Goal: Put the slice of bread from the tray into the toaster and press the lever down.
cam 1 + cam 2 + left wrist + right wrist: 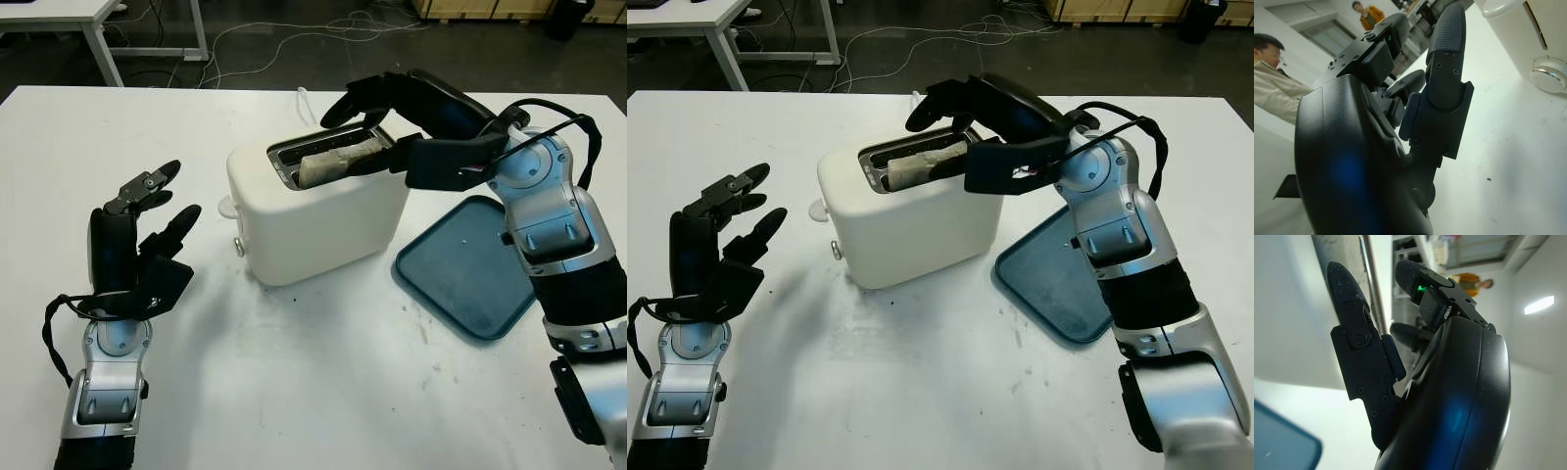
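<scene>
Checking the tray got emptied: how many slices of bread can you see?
1. The pale slice of bread sits tilted in the white toaster slot, the right hand above it. The blue plastic tray holds none.

White toaster (pixel 323 220), pale speckled bread (pixel 338 157), dark blue tray (pixel 470 264), white table (pixel 323 392).

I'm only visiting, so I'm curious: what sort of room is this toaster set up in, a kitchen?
Probably a lab or workshop, not a kitchen. The toaster sits on a plain white table, loose cables trail across a dark floor, and another desk stands behind.
</scene>
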You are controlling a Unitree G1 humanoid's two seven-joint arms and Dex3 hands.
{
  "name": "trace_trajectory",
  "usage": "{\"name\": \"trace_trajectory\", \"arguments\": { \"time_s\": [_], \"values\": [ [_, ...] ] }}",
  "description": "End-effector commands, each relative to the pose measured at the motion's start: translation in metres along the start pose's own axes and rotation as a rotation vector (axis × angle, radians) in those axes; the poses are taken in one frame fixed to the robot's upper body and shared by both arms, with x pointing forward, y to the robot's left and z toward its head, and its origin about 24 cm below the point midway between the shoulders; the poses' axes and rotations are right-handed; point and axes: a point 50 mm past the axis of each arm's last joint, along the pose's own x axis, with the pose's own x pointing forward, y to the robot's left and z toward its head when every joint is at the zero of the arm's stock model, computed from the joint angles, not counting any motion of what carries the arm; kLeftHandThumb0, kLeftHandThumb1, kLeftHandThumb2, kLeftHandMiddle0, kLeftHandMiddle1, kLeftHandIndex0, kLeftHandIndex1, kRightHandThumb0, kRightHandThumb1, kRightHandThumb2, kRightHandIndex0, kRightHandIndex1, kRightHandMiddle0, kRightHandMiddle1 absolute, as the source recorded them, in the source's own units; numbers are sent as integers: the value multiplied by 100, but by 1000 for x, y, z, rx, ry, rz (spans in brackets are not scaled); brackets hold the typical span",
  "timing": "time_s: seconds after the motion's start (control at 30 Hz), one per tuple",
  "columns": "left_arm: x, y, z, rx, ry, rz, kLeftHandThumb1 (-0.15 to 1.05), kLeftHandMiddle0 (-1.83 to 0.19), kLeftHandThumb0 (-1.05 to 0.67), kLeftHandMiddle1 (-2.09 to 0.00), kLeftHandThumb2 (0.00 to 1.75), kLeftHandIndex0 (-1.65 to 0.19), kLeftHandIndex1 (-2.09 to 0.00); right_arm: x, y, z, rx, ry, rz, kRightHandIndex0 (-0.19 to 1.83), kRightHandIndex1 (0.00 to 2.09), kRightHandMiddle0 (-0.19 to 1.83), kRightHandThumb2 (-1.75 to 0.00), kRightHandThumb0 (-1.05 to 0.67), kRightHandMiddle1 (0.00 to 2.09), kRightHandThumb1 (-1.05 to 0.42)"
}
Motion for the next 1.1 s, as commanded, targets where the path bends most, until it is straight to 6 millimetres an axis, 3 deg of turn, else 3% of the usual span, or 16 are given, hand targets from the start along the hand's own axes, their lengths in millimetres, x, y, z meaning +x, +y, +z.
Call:
{"name": "trace_trajectory", "arguments": {
  "time_s": [0.0,0.23,0.53,0.77,0.87,1.07],
  "values": [
    [-2,1,-1,5,-1,-8,92,-57,-67,-70,22,-76,0,-3,1,-1,4,-46,-69,16,156,61,0,-52,51,-76],
    [-1,1,0,9,-32,-9,92,-56,-68,-70,24,-77,-1,-16,6,-11,-54,-170,-331,41,132,75,-1,-45,47,-81],
    [4,15,14,60,-125,-53,92,-56,-64,-70,21,-78,-1,-61,27,-37,-87,-200,-579,72,84,88,0,-28,32,-87],
    [13,27,30,129,-270,-76,92,-62,-58,-73,14,-82,-2,-98,57,-47,53,-39,-553,90,47,95,-1,-26,10,-90],
    [15,31,33,155,-316,-99,92,-64,-58,-76,14,-84,-3,-110,66,-42,165,-1,-546,94,46,95,-1,-26,8,-91],
    [19,41,39,242,-380,-157,92,-65,-53,-78,10,-90,-6,-127,79,-49,402,136,-511,94,48,94,-23,-27,4,-92]
  ]
}}
